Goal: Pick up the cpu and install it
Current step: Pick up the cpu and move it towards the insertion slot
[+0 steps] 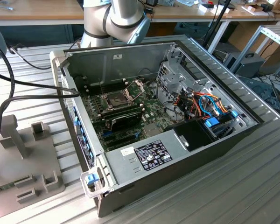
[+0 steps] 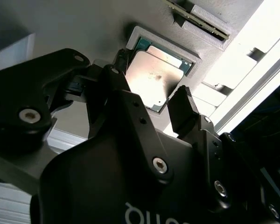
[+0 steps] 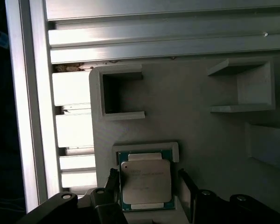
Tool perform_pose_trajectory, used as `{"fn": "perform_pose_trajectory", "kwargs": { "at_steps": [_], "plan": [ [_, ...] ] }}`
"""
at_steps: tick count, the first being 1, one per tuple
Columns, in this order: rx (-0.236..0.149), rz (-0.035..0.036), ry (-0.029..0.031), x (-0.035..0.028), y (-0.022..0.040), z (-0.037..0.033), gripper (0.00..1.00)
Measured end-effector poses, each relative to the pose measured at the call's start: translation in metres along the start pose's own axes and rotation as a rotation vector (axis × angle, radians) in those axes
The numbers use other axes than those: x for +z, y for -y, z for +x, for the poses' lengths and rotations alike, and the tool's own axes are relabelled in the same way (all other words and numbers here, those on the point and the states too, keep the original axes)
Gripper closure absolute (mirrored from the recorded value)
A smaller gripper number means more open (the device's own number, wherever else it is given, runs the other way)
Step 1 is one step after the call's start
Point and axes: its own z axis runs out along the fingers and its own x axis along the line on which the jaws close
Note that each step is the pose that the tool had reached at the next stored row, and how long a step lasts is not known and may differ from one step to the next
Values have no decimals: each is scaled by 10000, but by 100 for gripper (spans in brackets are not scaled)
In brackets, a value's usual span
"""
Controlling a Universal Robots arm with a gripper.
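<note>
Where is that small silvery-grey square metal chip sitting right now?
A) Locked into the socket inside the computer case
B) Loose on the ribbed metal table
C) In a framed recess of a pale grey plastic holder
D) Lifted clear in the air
C: in both wrist views the small silvery-grey square metal chip lies flat in the framed recess of the pale grey plastic holder, with the black hand straddling it.

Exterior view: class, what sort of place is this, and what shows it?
Probably a robotics lab or workshop: a robot arm stands behind an open computer case lying on a ribbed metal table, with cluttered workbenches along the back.
</note>
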Motion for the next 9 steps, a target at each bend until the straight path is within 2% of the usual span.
{"fn": "perform_pose_trajectory", "kwargs": {
  "at_steps": [6, 9],
  "plan": [
    [-3, 1, 1, 1, -1, 0, 38],
    [-134, 5, 4, 3, -1, 0, 38]
  ]
}}
